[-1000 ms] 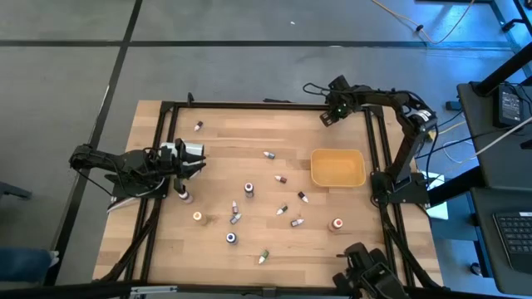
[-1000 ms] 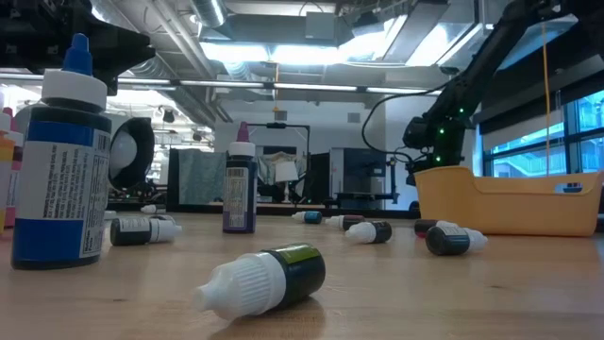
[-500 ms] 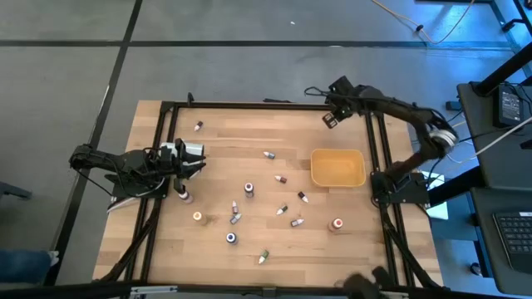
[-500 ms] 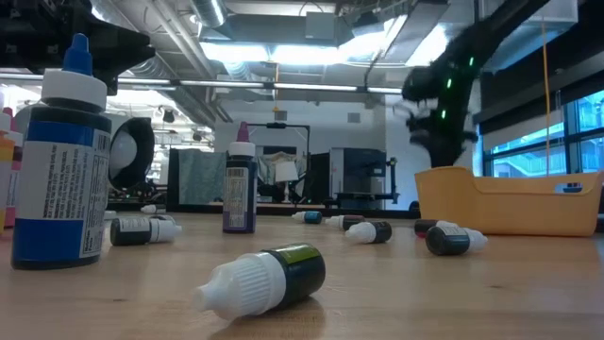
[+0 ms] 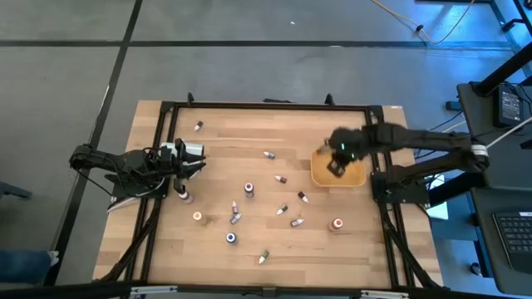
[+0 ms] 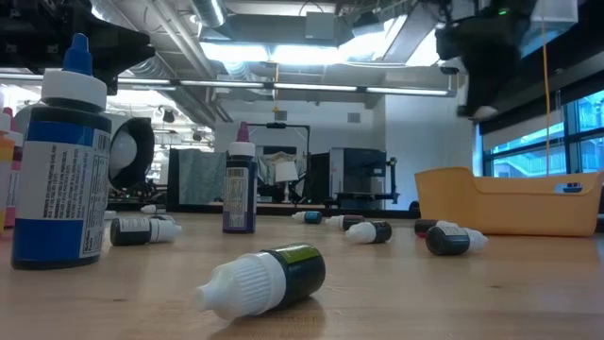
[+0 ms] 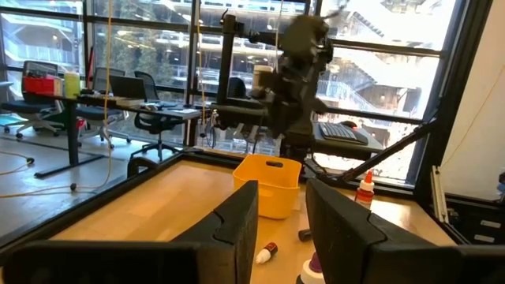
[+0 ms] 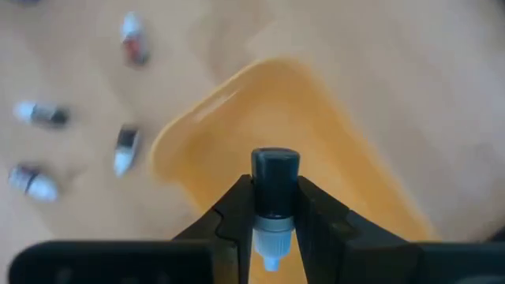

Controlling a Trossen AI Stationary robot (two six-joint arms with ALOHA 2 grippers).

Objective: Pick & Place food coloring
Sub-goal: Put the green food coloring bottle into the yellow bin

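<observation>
Above the table, high view: the right gripper (image 5: pixel 336 164) is seen hanging over the tan tray (image 5: pixel 356 178), at the tray's side nearest the table's middle; the left gripper (image 5: pixel 193 158) is parked near the left edge, beside an upright purple bottle (image 5: pixel 184 197).
Loose bottles, high view: the remaining food coloring bottles (image 5: pixel 249 189) are scattered on the wooden table (image 5: pixel 224 137) between the two arms, all outside the tray, the nearest a small dark bottle lying just off its corner.
Low view: the right gripper (image 6: pixel 478 66) is seen raised well above the tray (image 6: pixel 510 203), with a pale tip showing under it; a green bottle (image 6: pixel 264 277) lies on its side in the foreground, cap toward the camera's left.
Left wrist view: the left gripper (image 7: pixel 280 229) is held with a narrow gap and nothing is gripped in it; the tray (image 7: pixel 271 183) and the right arm are seen far across the table.
Right wrist view: a dark bottle (image 8: pixel 274 207) is clamped between the right gripper's fingers (image 8: pixel 233 213), directly over the tray (image 8: pixel 331 150).
Held bottle's axis: its long axis runs across the fingers; its dark base does not point down at the tray.
Key relation: the tray lies straight beneath the held bottle, so the release is judged to need only an opening of the fingers, perhaps after lowering.
Nearer arm: the right arm is the only one within reach of the tray.
</observation>
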